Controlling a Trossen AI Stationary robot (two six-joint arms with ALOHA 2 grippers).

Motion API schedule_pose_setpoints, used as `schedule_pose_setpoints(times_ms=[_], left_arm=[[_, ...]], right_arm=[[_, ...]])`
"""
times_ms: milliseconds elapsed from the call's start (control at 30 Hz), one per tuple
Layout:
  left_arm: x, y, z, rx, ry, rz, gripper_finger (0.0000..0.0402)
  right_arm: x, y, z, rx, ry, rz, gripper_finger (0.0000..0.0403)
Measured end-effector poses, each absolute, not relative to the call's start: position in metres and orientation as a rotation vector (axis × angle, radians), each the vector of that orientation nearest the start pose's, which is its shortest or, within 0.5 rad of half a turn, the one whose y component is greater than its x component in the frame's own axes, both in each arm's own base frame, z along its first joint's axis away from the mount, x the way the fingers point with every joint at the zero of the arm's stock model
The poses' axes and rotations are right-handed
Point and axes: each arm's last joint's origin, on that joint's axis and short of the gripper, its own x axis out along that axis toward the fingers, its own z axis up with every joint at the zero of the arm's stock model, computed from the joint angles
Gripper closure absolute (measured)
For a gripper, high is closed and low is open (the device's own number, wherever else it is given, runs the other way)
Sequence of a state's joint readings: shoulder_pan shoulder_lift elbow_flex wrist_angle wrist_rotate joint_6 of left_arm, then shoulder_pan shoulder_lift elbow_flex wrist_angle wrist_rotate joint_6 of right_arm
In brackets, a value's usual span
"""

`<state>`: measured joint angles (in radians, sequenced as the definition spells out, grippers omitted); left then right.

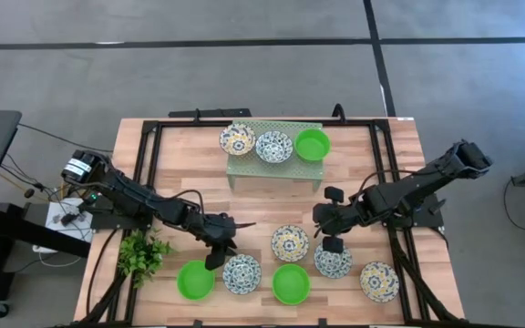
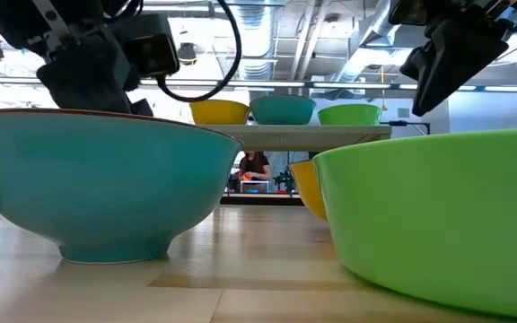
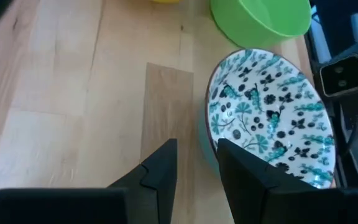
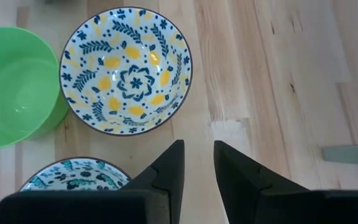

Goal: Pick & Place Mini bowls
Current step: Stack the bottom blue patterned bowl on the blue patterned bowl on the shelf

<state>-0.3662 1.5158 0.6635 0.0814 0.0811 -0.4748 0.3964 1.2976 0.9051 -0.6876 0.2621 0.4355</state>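
Nine mini bowls show in the high view. Three sit on the pale green rack point(image 1: 244, 169): two patterned point(image 1: 237, 139) point(image 1: 273, 147) and a green one point(image 1: 313, 144). Six rest on the table near the front edge, among them a teal-patterned bowl point(image 1: 241, 273) point(image 3: 269, 115) between two green bowls point(image 1: 195, 279) point(image 1: 291, 283). My left gripper point(image 1: 219, 255) point(image 3: 197, 168) is narrowly open at that patterned bowl's left rim, one finger over the inside and one outside. My right gripper point(image 1: 333, 239) point(image 4: 199, 163), narrowly open, hovers over bare wood between the yellow-patterned bowl point(image 4: 126, 70) and another patterned bowl point(image 4: 73, 174). My left gripper comes from above with its fingers on either side of the teal-patterned bowl's left rim point(image 3: 209, 146), and the bowl stands flat on the table. Whether a finger touches the rim, I cannot tell.
A small leafy plant point(image 1: 142, 255) stands at the table's left front, beside my left arm. One more patterned bowl point(image 1: 379, 281) sits at the right front. Dark frame rails point(image 1: 153, 155) run along the table's sides. Bare wood lies between the rack and the front row.
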Motion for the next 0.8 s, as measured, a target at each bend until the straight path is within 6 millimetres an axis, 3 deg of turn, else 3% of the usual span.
schedule_pose_setpoints(times_ms=[800], left_arm=[[0.2579, -0.1115, 0.1542, -0.487, 0.87, -0.182, 0.0286]], right_arm=[[0.2302, 0.0883, 0.2369, 0.061, 0.984, -0.093, 0.0321]])
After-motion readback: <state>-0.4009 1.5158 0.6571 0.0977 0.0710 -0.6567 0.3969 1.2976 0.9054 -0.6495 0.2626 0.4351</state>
